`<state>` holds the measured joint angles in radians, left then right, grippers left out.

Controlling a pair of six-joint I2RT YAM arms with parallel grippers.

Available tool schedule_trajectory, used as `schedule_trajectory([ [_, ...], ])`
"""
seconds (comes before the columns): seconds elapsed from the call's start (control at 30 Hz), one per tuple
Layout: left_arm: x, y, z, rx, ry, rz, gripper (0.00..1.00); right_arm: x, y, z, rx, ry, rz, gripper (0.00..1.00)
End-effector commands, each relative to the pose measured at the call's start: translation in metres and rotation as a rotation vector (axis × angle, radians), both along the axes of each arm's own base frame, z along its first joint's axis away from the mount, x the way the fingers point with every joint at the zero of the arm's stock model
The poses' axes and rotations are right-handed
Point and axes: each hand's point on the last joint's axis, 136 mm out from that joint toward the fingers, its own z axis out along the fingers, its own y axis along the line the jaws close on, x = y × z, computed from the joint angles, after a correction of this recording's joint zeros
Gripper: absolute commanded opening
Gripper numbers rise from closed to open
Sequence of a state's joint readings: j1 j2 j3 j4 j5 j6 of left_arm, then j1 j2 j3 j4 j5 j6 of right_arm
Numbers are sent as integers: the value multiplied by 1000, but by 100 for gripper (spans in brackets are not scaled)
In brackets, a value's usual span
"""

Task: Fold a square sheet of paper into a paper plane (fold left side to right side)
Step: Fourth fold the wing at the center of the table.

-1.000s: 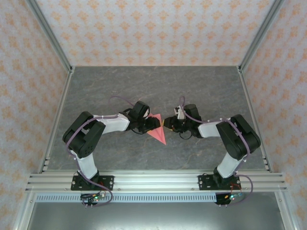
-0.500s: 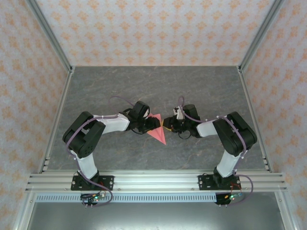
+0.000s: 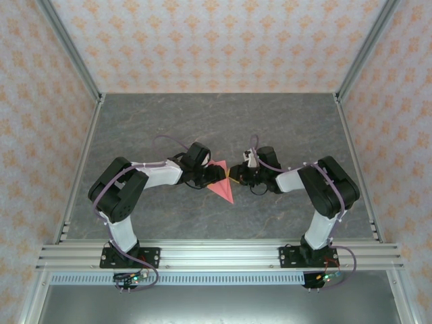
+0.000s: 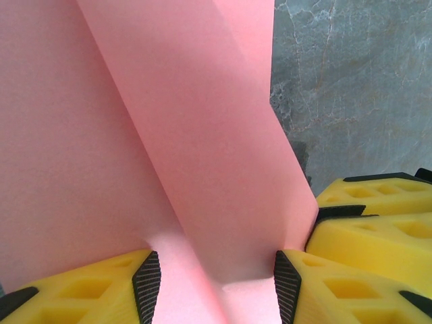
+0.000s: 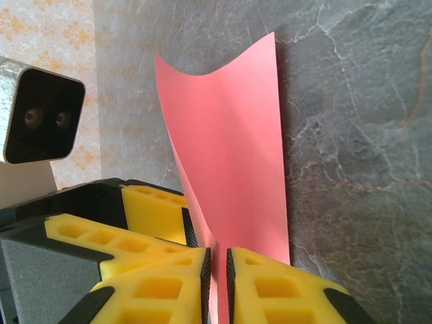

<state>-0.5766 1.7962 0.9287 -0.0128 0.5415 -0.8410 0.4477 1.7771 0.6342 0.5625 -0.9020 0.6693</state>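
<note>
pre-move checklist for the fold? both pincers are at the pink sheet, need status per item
1. Right pincer on pink sheet: pads nearly together, sheet in the slit. Ok.
2. Left pincer clamp: jaws stand apart, sheet lying between them. Not ok.
3. Clearance between pincers: right fingers sit close beside the left's; whether they touch, cannot tell.
4. Sheet intact: no tear seen, far edge curled. Ok.
5. Edges aligned for the crease: cannot tell.
</note>
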Motion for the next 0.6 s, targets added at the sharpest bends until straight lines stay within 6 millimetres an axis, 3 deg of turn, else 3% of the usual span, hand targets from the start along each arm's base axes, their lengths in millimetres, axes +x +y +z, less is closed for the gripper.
schedule_trajectory([
  [0.0, -1, 3, -6, 43, 7, 10, 52, 6, 9, 11, 34, -45, 25, 16],
  [0.2, -2, 3, -7, 44, 8, 10, 52, 7, 11, 11, 37, -45, 28, 16],
  [0.57, -4, 7, 0, 46, -5, 13, 52, 13, 3, -1, -61, -50, 5, 6],
])
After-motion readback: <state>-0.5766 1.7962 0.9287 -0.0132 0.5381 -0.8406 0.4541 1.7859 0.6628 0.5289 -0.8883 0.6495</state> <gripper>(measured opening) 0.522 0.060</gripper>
